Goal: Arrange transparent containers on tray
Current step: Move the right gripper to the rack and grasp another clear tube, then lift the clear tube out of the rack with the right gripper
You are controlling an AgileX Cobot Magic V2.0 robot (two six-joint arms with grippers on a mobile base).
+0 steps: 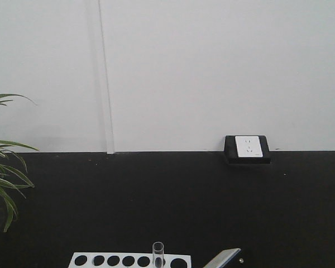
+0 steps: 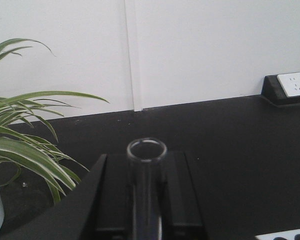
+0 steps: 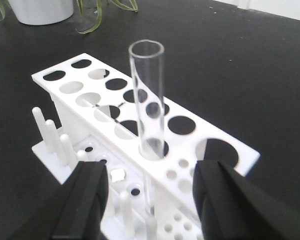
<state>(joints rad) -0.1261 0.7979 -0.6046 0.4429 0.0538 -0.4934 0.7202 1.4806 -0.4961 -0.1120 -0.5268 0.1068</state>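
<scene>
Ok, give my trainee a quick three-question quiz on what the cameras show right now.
1. True or false: the tube in the rack stands upright.
2. The right fingers are: A) shut on that tube, B) open, not touching it, C) out of view.
3. Name what stands between the left fingers.
Key: 1 true; 2 B; 3 a second tube.

A lab: white holed rack [image 3: 240, 156] holding a glass test tube [image 3: 147, 100].
</scene>
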